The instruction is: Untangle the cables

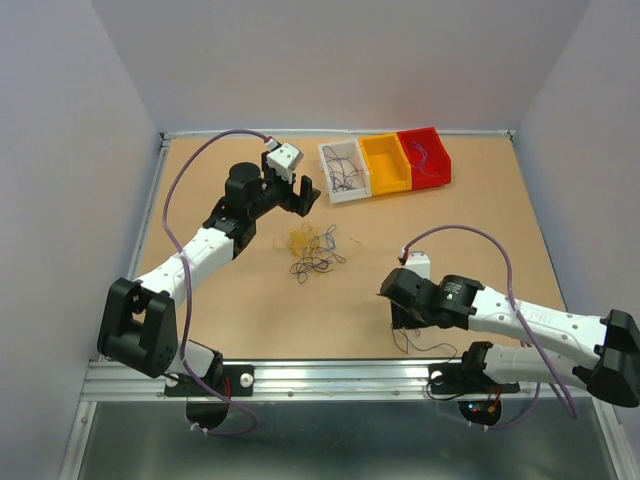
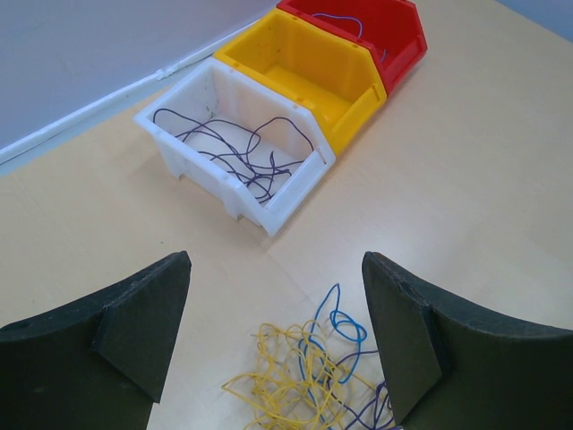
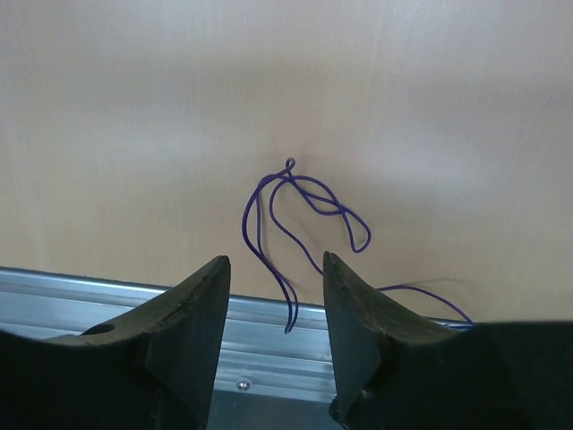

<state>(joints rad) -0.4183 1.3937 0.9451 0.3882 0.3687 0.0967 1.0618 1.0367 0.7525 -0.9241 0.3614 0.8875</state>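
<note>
Closest to the left wrist camera, the left gripper (image 2: 276, 273) (image 1: 297, 192) hangs above the bench (image 1: 480, 230) with its jaws spread wide, holding and touching nothing. Just below it lies the clump of cables (image 1: 314, 250): yellow wires (image 2: 282, 385) tangled with a blue wire (image 2: 338, 321), and dark purple strands at the clump's right edge. Beyond them three bins stand touching in a row at the far side. The white bin (image 2: 288, 199) (image 1: 345, 193) holds loose dark wires, the yellow bin (image 2: 351, 115) (image 1: 386, 185) comes next, and the red bin (image 2: 405, 54) (image 1: 428, 178) holds one thin strand. To the right, well apart from the clump, the right gripper (image 3: 276, 269) (image 1: 403, 322) points down at the bench's near edge, beside the metal rail (image 3: 107, 291). Its jaws are half spread, and a looped purple wire (image 3: 300, 202) lies on the bench below them, not pinched.
</note>
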